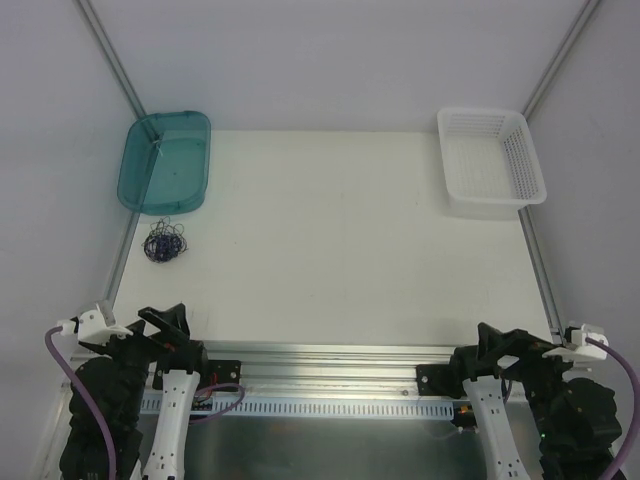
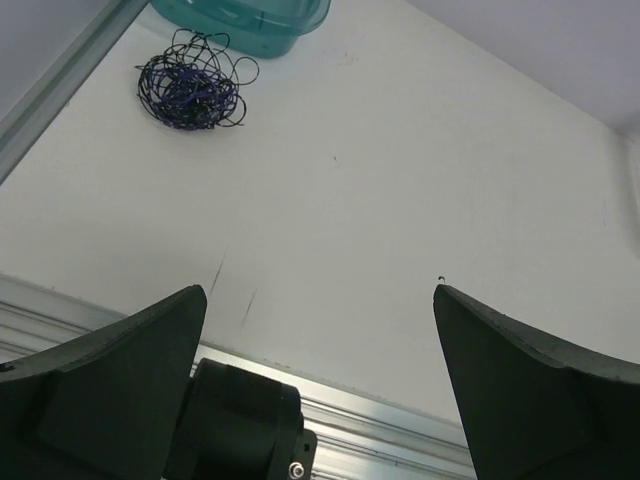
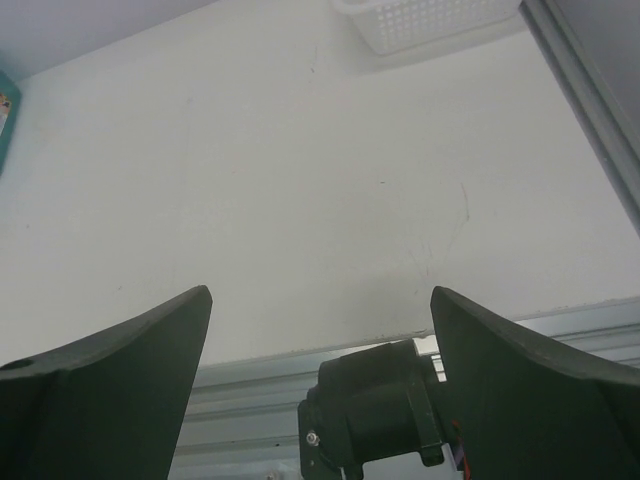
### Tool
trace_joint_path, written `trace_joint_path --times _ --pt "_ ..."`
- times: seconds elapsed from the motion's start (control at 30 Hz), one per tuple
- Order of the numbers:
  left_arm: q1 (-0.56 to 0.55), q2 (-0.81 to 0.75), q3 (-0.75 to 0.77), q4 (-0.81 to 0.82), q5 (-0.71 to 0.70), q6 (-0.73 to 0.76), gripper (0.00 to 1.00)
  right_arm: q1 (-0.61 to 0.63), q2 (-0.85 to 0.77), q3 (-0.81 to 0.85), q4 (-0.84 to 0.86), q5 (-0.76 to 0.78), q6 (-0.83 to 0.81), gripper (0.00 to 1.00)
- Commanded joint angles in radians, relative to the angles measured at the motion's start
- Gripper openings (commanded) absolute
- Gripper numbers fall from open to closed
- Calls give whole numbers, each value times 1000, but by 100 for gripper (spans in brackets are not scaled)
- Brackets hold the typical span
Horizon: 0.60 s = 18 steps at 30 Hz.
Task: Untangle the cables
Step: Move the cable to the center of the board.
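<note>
The cables (image 1: 165, 241) are a small tangled bundle of thin dark purple-black strands lying on the white table at the left, just in front of the teal bin (image 1: 180, 165). In the left wrist view the cables (image 2: 188, 87) lie far ahead and to the left of my left gripper (image 2: 320, 290). That gripper (image 1: 163, 322) rests open at the near left edge, with nothing between its fingers. My right gripper (image 1: 493, 338) sits at the near right edge; the right wrist view shows it (image 3: 320, 290) wide open and empty, far from the bundle.
A white mesh basket (image 1: 538, 182) stands at the back right, its edge showing in the right wrist view (image 3: 420, 22). The teal bin (image 2: 250, 22) is at the back left. Aluminium rails run along the left side (image 1: 122, 255), the right side (image 1: 541, 265) and the near edge (image 1: 330, 354).
</note>
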Motion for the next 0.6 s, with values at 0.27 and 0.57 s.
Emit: trace_joint_path --times 0.27,0.57 --pt "2 136 -214 123 79 -210 99 -8 56 -112 64 -255 104 97" --pt "4 558 -256 350 -87 -212 99 -8 297 -154 36 -157 43 97"
